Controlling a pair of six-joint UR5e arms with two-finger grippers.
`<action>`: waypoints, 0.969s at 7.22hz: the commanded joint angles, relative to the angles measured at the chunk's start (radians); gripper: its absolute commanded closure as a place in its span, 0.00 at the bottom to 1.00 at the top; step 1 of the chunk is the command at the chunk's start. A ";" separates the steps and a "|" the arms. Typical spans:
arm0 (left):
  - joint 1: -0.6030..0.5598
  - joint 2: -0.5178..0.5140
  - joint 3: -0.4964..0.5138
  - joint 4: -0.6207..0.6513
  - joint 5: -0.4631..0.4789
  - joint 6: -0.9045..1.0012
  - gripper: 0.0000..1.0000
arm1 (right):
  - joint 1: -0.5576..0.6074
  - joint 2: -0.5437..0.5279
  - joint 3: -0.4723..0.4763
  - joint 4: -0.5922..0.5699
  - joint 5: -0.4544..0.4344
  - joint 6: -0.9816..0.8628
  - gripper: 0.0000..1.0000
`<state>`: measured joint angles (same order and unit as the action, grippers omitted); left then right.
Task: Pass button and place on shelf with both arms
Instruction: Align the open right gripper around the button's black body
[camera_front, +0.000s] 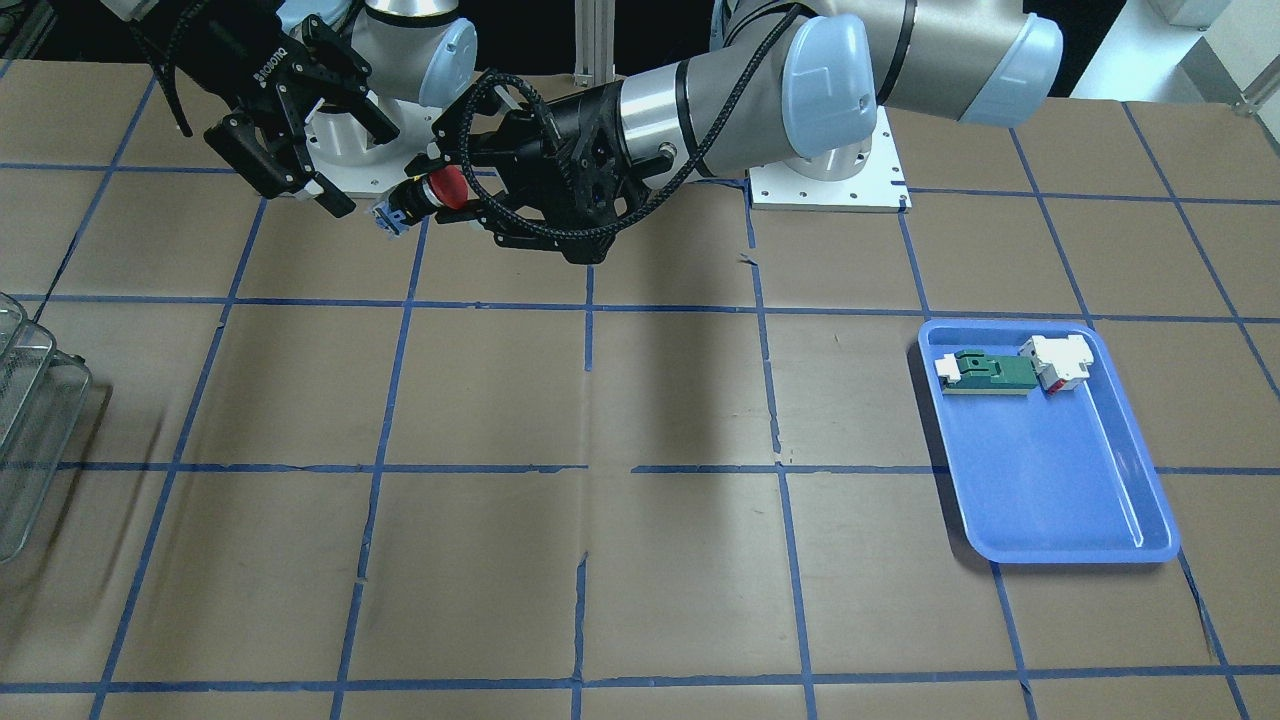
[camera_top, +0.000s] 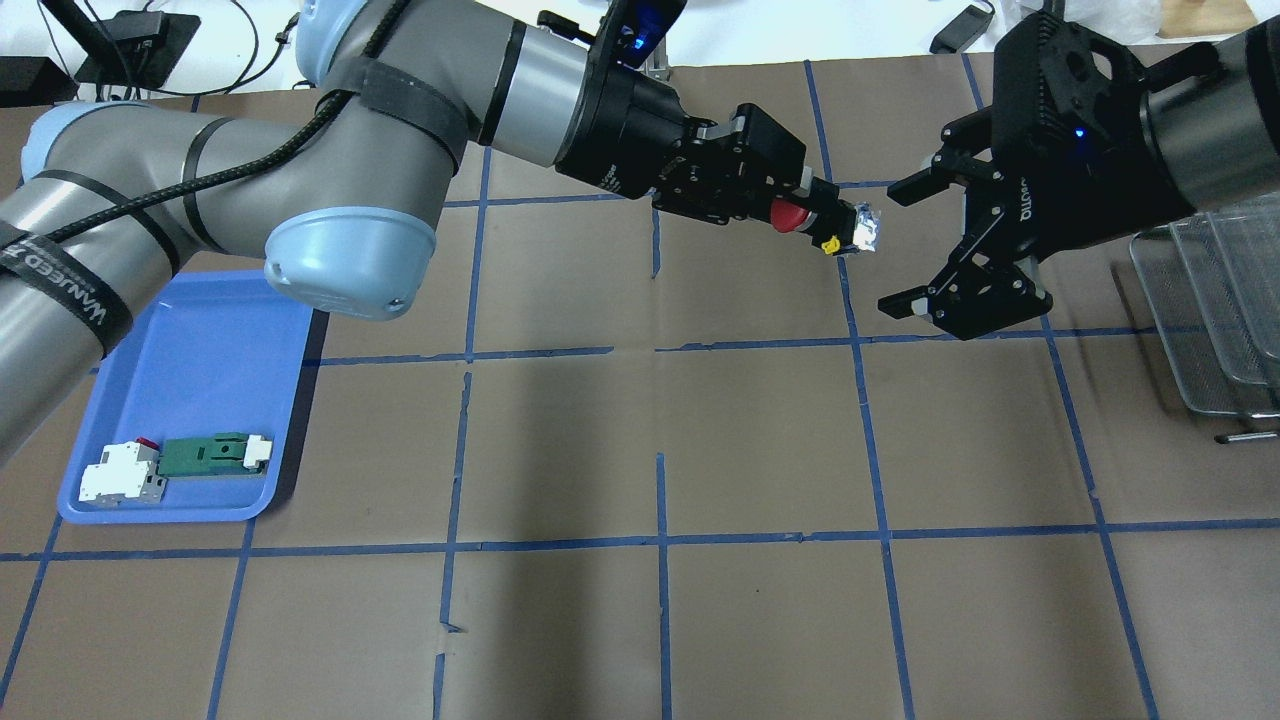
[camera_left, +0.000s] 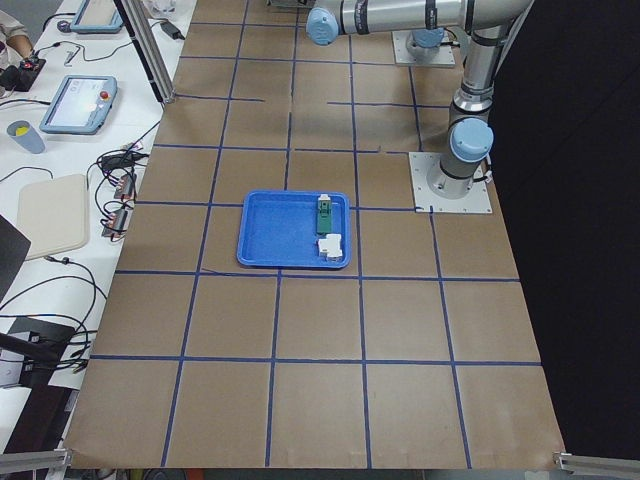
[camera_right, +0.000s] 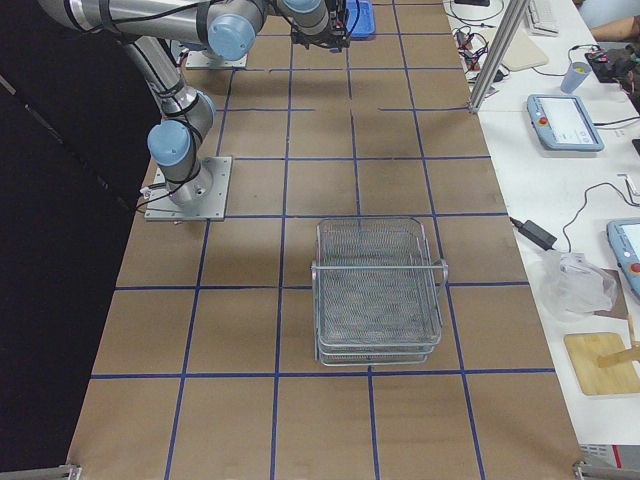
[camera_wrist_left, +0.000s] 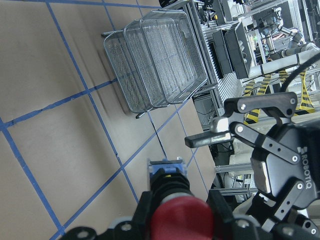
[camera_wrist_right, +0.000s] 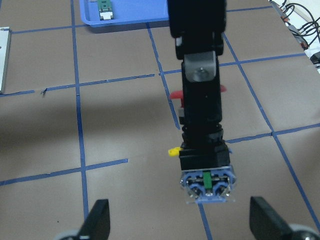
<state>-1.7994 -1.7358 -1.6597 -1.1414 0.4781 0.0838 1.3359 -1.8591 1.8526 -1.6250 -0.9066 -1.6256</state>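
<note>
Lying in tray (camera_top: 200, 340) — board (camera_top: 205, 455), block (camera_top: 122, 475)

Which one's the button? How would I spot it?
Find the big silver-grey left arm reaching over the brown table. Its black left gripper pinches the button in the air, facing the open right gripper. It's the only round red mushroom cap on a black base; the white block and green board lie in the blue plastic tray.

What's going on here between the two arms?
The left gripper is shut on the button, holding it out above the table with its base end toward the right gripper. The right gripper is open, a short gap away, not yet touching the button. The shelf stands on the robot's right.
</note>
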 joint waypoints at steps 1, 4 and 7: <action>-0.003 0.005 0.000 0.000 -0.004 -0.059 1.00 | 0.003 -0.006 0.002 -0.022 0.005 -0.088 0.02; -0.003 0.002 0.001 0.002 -0.041 -0.137 1.00 | 0.005 -0.015 0.065 -0.163 0.005 -0.051 0.02; -0.003 -0.004 0.001 0.003 -0.039 -0.134 1.00 | 0.006 -0.066 0.066 -0.161 0.040 0.064 0.00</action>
<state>-1.8024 -1.7371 -1.6577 -1.1387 0.4385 -0.0510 1.3412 -1.9057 1.9176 -1.7847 -0.8689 -1.5945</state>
